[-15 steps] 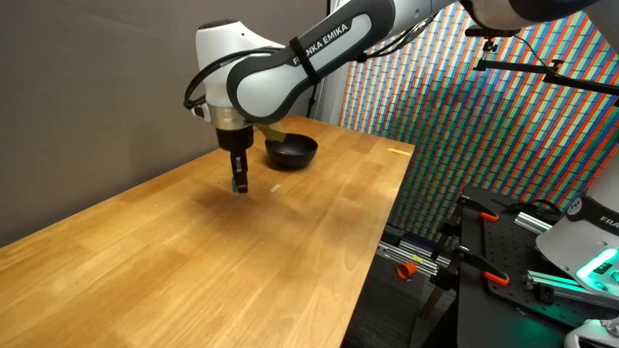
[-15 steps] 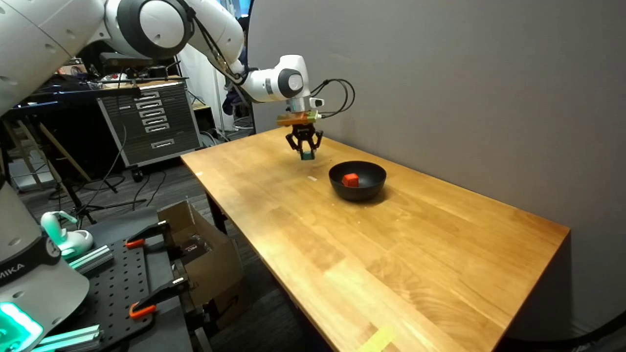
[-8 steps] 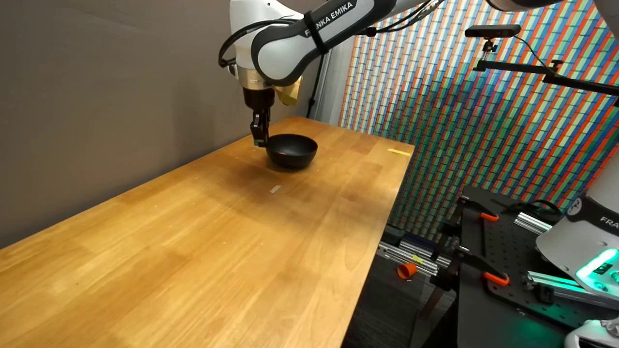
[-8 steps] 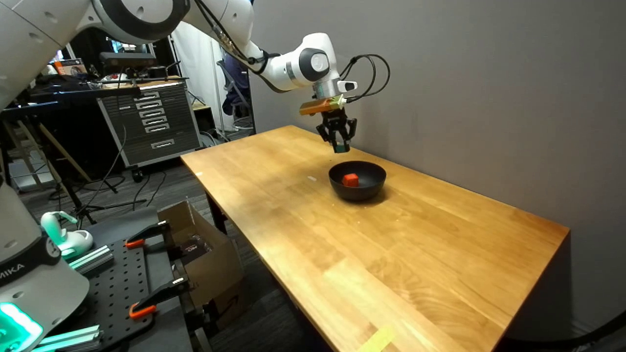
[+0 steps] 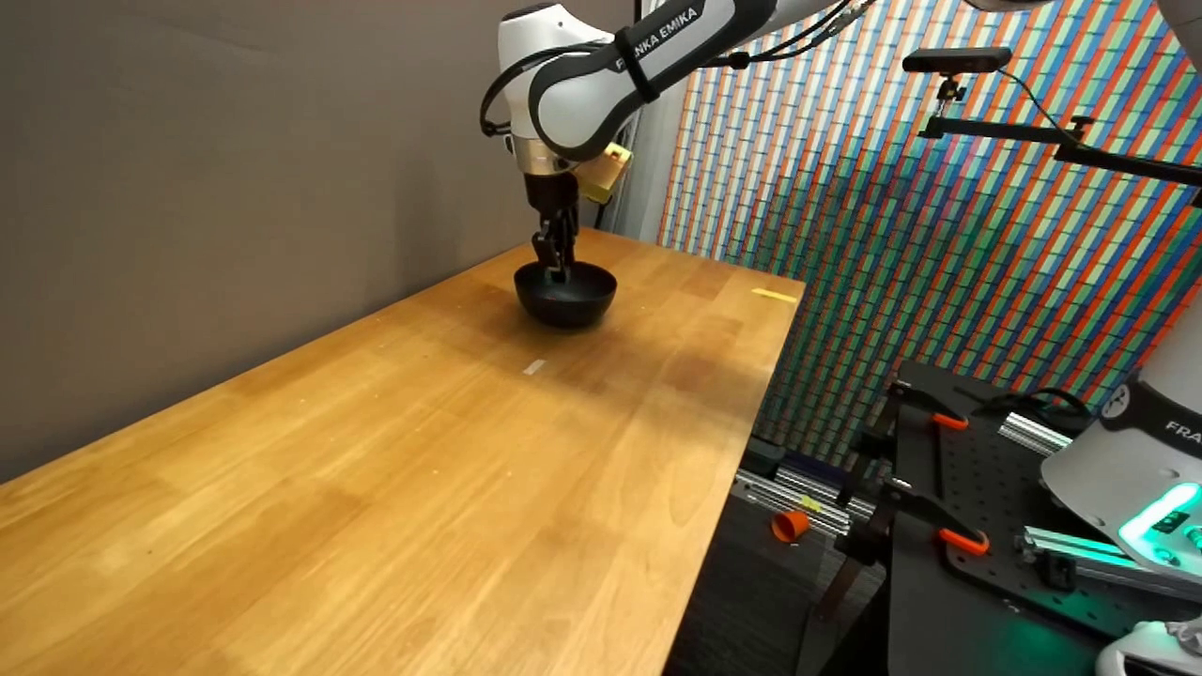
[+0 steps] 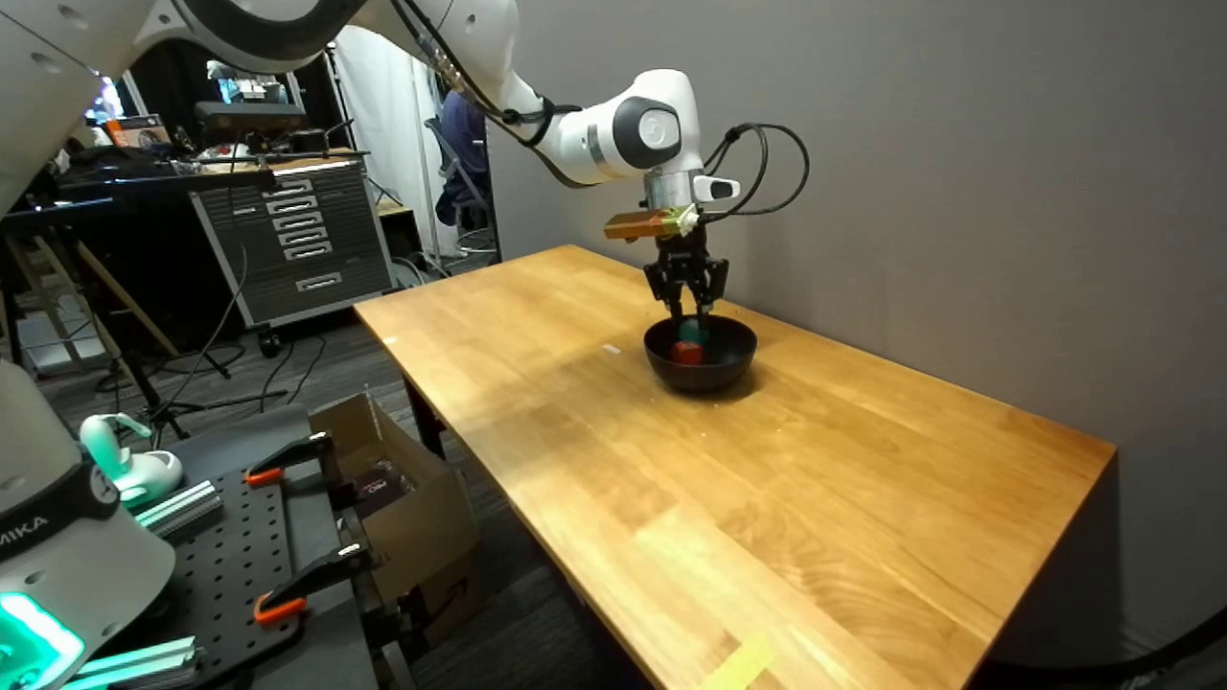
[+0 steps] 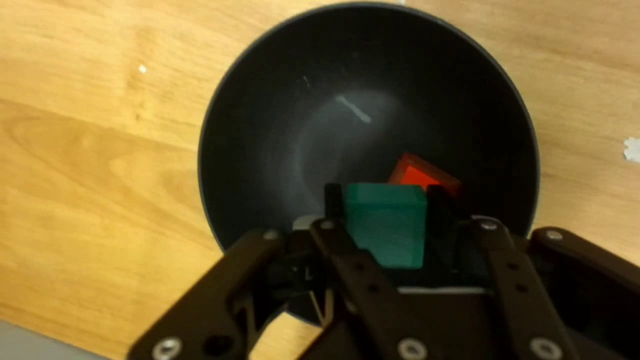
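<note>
A round black bowl (image 7: 250, 125) stands on the wooden table (image 6: 815, 498), close to the grey wall (image 6: 911, 240) that rises behind the bowl. The robot arm (image 6: 618, 134) reaches over the bowl, and the gripper (image 7: 386, 197) points down into the bowl's mouth, its fingertips within the rim as the wrist view shows it.

A green block (image 7: 385, 235) is inside the outline of the bowl, off the bowl's middle. In the wrist view it fills the space between the two fingers (image 7: 334, 202), and in an exterior view it shows low at the fingertips, inside the bowl's rim. Whether the fingers pinch it or merely flank it is not possible to say, since any slit beside the dark pads is lost against the black bowl. A red block (image 7: 422, 175) lies turned at an angle in the bowl, partly hidden by the green block; whether the two touch is unclear.

A short pale strip (image 5: 534, 367) sticks to the table near the bowl, and a piece of yellow tape (image 6: 743, 666) lies well apart from the bowl. Off the table, also well apart from the bowl, are an orange cup (image 5: 790, 525) on its side and an open cardboard box (image 6: 422, 546).
</note>
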